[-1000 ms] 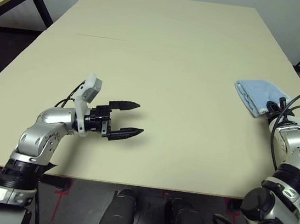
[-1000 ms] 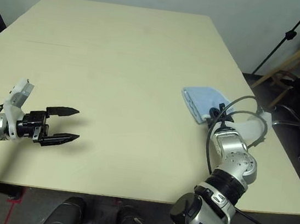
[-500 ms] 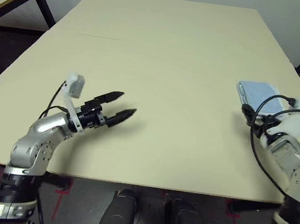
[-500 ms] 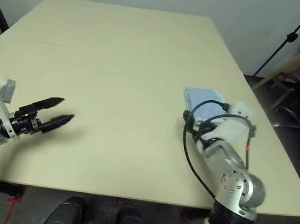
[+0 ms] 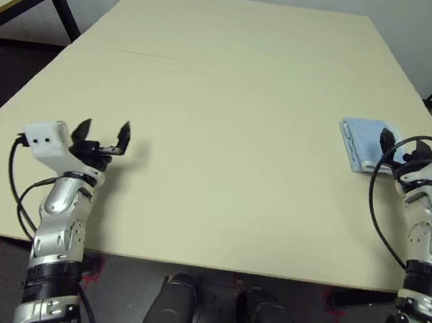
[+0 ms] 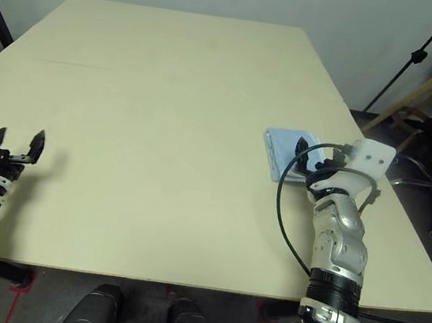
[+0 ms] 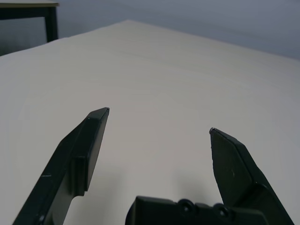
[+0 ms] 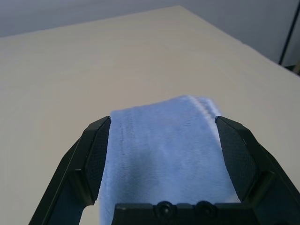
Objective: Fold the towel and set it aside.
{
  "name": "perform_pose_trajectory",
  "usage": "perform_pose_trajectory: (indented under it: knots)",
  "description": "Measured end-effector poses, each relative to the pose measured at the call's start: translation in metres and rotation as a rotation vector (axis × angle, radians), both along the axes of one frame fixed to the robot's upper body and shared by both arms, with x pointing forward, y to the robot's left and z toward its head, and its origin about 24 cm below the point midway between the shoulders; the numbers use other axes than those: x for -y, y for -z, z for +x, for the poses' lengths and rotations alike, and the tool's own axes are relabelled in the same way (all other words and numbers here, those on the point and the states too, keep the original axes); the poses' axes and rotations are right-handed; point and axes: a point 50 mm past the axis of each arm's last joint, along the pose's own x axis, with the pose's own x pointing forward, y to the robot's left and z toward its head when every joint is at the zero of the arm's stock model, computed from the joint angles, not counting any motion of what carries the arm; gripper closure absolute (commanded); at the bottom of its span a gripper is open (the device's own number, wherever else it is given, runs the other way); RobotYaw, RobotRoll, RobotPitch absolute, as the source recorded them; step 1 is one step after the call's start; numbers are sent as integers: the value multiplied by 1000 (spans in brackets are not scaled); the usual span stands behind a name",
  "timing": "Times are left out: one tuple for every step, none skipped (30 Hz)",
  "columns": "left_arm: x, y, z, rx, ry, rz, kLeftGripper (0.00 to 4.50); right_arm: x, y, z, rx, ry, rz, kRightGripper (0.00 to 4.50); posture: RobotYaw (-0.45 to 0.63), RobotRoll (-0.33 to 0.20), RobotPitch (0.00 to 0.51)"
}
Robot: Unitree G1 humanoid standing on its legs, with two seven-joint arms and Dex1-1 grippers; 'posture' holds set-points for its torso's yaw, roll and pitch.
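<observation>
A wide, pale beige wooden counter [image 5: 233,92] fills the scene. Near its right edge lies a small light-blue terry towel with white stitched edging [image 5: 366,141], folded into a compact flat rectangle and resting on the counter surface.

The robot's right tool [image 8: 164,161] hovers at the near end of the towel, its two black fingers [image 8: 93,154] spread wide apart, one on each side of the folded cloth. In the wrist view the towel lies between the fingers without being pinched, and the fingers seem to stand clear of it rather than gripping.

The robot's left tool [image 5: 104,137] is at the near left of the counter, well apart from the towel. Its fingers are also spread wide, with nothing between them but bare counter.

Judging from this, the folding looks complete and the towel appears already set aside at the right edge, so the task seems to be in its last step: letting go and pulling clear. The next move likely calls for drawing the right tool straight back toward the near edge, keeping its fingers wide so they do not snag the terry and disturb the fold.
</observation>
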Motion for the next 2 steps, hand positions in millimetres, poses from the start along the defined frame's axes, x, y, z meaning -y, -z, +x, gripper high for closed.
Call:
perform_pose_trajectory:
  knots:
    - [0,5,1,-5,-14,-8,0,1,3,0,-6,4,6,32,248,0,104]
    - [-1,8,1,-10,-23,-13,0,1,5,1,-9,4,9,32,249,0,101]
